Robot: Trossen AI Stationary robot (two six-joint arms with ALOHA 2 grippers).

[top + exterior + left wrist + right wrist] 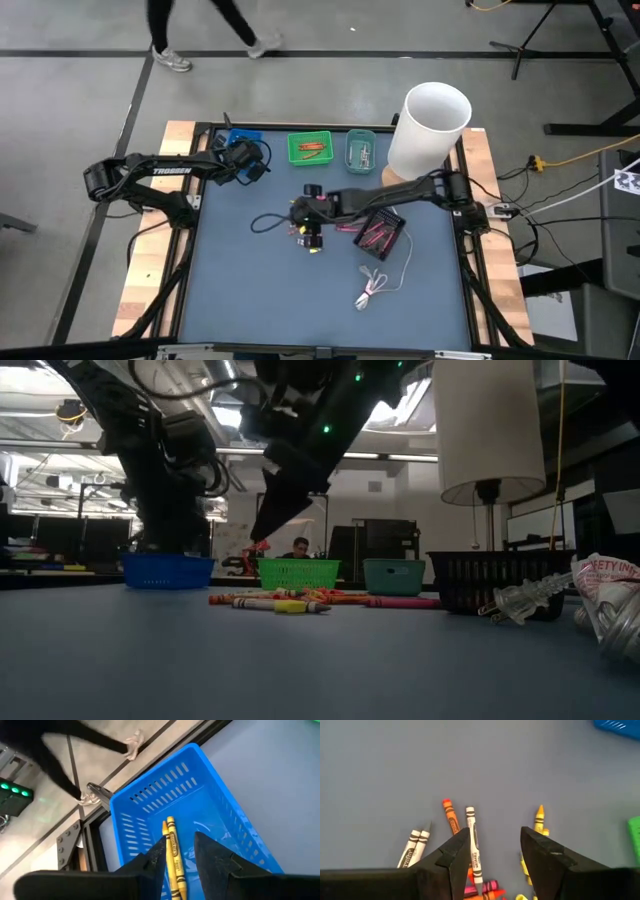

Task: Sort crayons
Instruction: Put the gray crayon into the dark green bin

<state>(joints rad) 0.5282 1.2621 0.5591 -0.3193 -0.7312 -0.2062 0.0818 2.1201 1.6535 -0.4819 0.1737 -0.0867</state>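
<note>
Here the left gripper (177, 862) hung over the blue basket (150, 795) at the bench's (240, 300) 11 o'clock corner, jaws parted, with two yellow crayons (172, 855) lying between them on the basket floor; contact could not be confirmed. The right gripper (495, 852) stood released above the loose crayons (308, 238) at bench centre, a white crayon (474, 847) lying between its fingers. The green basket (310, 148) and teal basket (362, 150) sat at 12 o'clock, the black basket (380, 235) toward 3 o'clock. Hazard: the sticks lay crowded and overlapping, so a closing gripper could pinch two at once or flick neighbours away. A yellow crayon could also cling to a finger of the left gripper on lift-out.
</note>
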